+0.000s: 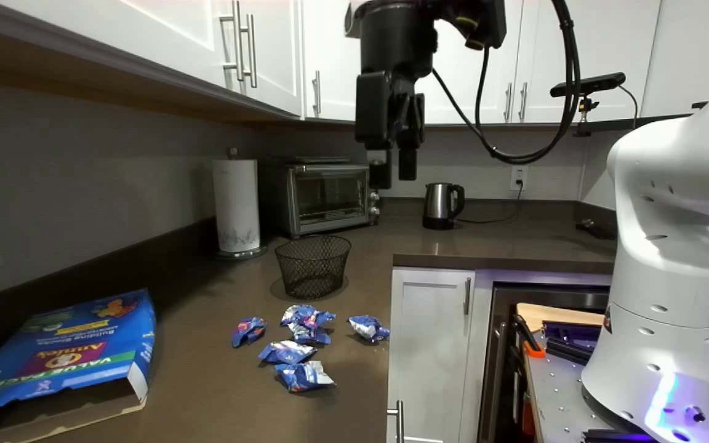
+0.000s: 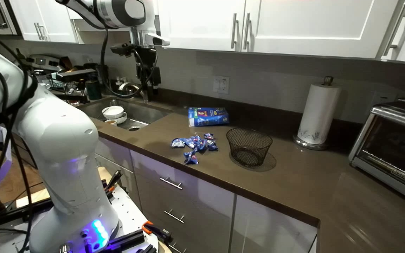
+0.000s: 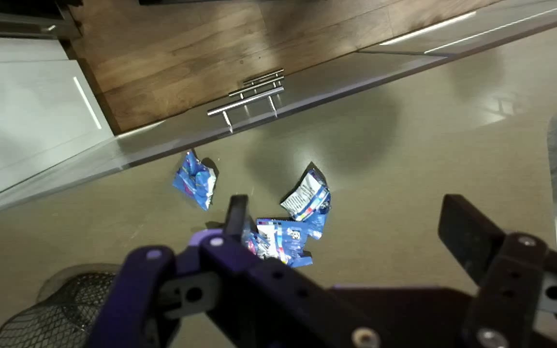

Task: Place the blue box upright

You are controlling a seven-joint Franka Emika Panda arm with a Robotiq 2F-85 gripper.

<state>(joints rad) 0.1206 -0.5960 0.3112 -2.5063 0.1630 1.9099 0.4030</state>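
- Blue box (image 1: 71, 351) lies flat on a broad side at the lower left of the frame in an exterior view, its open end toward the bottom; the wrist view does not show it.
- Gripper (image 3: 348, 212) stands spread wide, holding nothing, high above the surface (image 1: 207, 400).
- Judging from this, the edge at the open end offers the likeliest grip: pinch lightly, since thin cardboard may crumple.
- Tip it up slowly, clear of the wall (image 1: 84, 147), and release only once it stands steady.
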